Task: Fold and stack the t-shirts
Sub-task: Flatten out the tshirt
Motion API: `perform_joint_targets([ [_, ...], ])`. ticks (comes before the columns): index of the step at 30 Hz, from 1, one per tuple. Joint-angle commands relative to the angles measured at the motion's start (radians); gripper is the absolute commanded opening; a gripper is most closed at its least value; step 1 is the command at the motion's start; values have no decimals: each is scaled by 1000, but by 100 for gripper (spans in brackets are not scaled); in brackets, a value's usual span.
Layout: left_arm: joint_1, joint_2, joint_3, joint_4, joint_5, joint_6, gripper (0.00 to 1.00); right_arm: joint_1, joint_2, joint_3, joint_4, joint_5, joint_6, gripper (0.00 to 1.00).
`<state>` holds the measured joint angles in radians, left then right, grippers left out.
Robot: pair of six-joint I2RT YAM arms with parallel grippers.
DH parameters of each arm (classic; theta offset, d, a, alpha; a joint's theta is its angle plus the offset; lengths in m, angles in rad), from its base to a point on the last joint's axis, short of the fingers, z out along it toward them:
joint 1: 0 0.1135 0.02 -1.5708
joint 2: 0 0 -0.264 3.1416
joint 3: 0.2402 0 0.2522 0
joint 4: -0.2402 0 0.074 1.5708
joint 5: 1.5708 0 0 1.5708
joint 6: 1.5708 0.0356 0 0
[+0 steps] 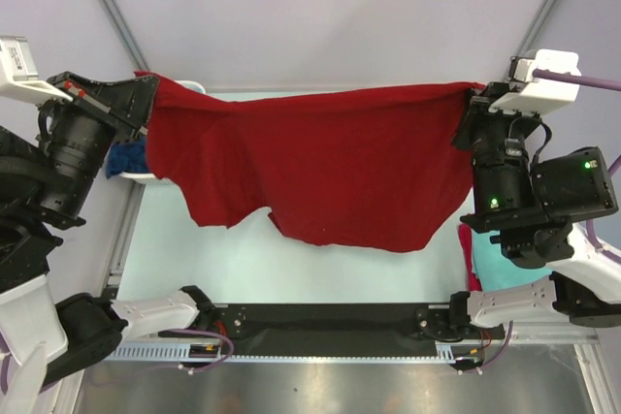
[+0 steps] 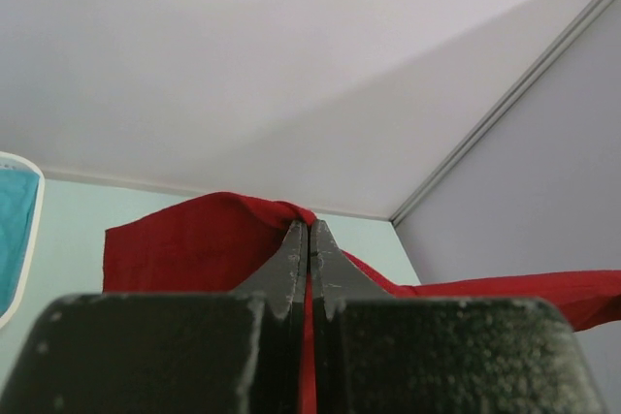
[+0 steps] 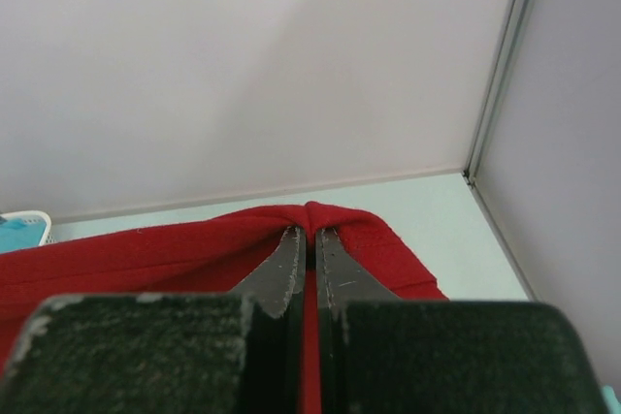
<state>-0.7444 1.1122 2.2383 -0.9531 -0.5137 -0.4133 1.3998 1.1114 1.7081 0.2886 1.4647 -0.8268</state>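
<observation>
T-shirt (image 1: 330, 172) (dark red), long axis left-right, left gripper (image 2: 309, 232) and right gripper (image 3: 312, 236) pinching its ends.

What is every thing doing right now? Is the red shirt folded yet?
Dark red t-shirt: not folded, hanging spread out between both grippers.
Left gripper: shut on one end of the shirt.
Right gripper: shut on the other end.
White basket: upright, blue cloth inside.
Turquoise t-shirt: lying at the right, partly hidden.
</observation>
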Motion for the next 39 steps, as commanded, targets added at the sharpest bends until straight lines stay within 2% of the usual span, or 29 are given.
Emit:
perform_joint_targets([
  [1,-18,-11,-45,-2,-45,42,0,5,-38,-4,110,49,-71,0],
  [5,-39,-44,-114,-18,-86,39,0,4,-61,-33,110,69,-61,0],
  [14,-70,-2,15,-21,-109,84,1,4,-53,-19,104,43,-67,0],
  [17,-81,9,-29,-22,-126,94,0,-4,-41,-24,116,30,-77,0],
  [24,-82,55,-62,-16,-267,107,0,-128,-30,-28,80,-33,-20,0],
  [26,-119,64,-11,-12,-345,139,0,-125,-24,20,23,-40,12,0],
  [27,-180,70,9,-1,-386,187,0,-125,-12,42,-55,-43,52,0],
  [29,-252,96,49,40,-535,275,0,-122,-4,67,-53,-52,23,0],
  [30,-341,109,56,116,-599,395,0,-119,1,61,22,-56,-10,0],
  [32,-445,146,9,297,-783,610,0,-113,5,59,76,-67,-89,0],
  [33,-529,152,-38,637,-827,929,0,-104,8,74,81,-69,-93,0],
  [34,-561,153,-156,853,-857,1099,0,-101,14,79,80,-72,-91,0],
  [35,-587,159,-199,1239,-859,1248,0,-98,16,85,78,-72,-92,0],
  [36,-625,169,-215,1337,-858,1410,0,-87,18,93,83,-72,-97,0],
  [39,-654,215,-119,1347,-858,1429,0,-68,15,97,112,-60,-132,0],
])
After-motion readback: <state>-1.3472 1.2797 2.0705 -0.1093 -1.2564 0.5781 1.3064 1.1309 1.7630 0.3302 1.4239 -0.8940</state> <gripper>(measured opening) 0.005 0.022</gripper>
